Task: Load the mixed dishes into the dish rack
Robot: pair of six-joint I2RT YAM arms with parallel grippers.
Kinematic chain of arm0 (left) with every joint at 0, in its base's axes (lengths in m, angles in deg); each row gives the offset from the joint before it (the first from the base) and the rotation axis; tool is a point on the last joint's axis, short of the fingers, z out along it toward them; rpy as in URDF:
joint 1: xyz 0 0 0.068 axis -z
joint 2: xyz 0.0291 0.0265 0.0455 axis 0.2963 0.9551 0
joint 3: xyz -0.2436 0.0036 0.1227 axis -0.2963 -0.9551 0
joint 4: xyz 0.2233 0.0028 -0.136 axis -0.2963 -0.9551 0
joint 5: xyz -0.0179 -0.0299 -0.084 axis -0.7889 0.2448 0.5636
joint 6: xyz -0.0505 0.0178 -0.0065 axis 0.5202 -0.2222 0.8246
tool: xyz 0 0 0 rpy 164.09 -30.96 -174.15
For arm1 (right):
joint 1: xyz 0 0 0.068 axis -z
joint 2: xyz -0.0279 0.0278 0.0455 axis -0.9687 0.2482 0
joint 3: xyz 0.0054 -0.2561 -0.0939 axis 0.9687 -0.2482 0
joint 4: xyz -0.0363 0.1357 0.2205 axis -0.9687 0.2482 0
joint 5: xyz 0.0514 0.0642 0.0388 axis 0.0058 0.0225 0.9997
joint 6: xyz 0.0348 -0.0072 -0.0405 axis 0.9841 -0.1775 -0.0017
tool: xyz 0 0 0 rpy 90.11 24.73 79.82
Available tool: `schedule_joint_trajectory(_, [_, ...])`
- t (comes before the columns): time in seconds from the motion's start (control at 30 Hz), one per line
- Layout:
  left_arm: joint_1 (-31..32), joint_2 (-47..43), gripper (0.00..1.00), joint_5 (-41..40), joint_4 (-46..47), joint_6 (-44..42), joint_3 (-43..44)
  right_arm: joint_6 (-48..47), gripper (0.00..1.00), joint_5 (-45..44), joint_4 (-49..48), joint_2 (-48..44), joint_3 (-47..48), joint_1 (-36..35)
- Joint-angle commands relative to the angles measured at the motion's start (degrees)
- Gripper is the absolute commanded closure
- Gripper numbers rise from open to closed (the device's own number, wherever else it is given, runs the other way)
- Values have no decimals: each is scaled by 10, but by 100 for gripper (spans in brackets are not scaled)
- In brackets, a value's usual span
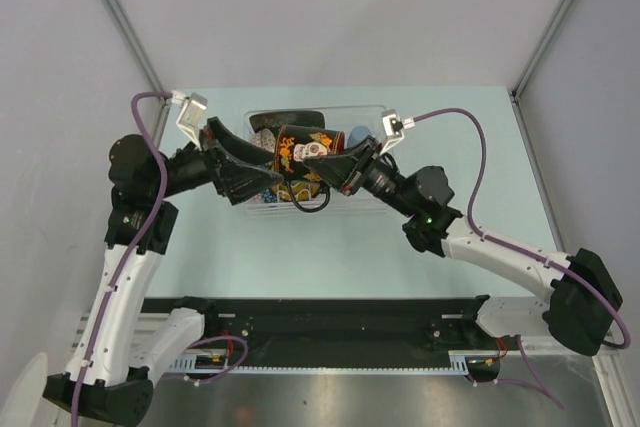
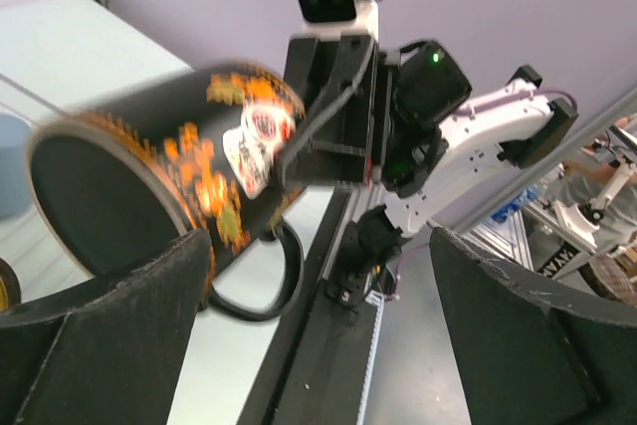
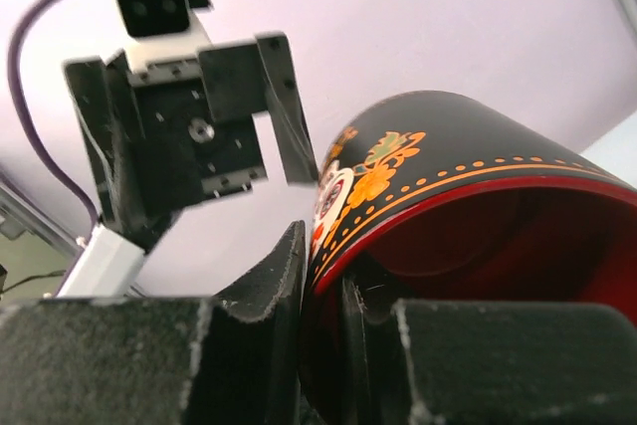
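A black mug (image 1: 292, 152) with orange flowers, a skull and a red inside hangs on its side over the clear dish rack (image 1: 372, 108). My right gripper (image 1: 320, 163) is shut on its rim, one finger inside and one outside, as the right wrist view (image 3: 343, 281) shows on the mug (image 3: 448, 176). My left gripper (image 1: 260, 169) is open beside the mug's base (image 2: 109, 196), not touching it. In the rack lie a dark plate (image 1: 290, 117) and a light-blue piece (image 1: 356, 135). A blue-patterned piece (image 1: 264, 197) shows under my left gripper.
The rack stands at the back middle of the pale green table (image 1: 330, 257). Grey walls and frame posts (image 1: 125, 22) close in the back and sides. A black rail (image 1: 330, 315) runs along the near edge by the arm bases.
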State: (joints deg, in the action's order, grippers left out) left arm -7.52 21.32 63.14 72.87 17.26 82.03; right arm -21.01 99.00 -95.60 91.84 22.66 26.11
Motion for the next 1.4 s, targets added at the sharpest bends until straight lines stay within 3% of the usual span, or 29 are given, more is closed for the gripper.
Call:
schedule_joint_trajectory(0.0, [16,-7,3,-29,-36,-31,-14,38,100,-11,-275,-28,40,12])
schedule_joint_trajectory(0.23, [8,-13,5,-65,-76,-73,13,51,100,4,-275,-45,41,46])
schedule_joint_trajectory(0.37, [12,-8,6,-44,-2,20,-9,78,100,-2,-325,-37,40,62])
schedule_joint_trajectory(0.57, [36,29,6,-30,37,65,-9,126,100,-51,-435,22,44,50])
schedule_joint_trajectory(1.13, [90,74,4,-22,103,96,-31,113,100,-50,-443,122,155,16])
schedule_joint_trajectory(1.37, [94,90,23,-22,128,121,-17,118,100,-56,-446,152,179,2])
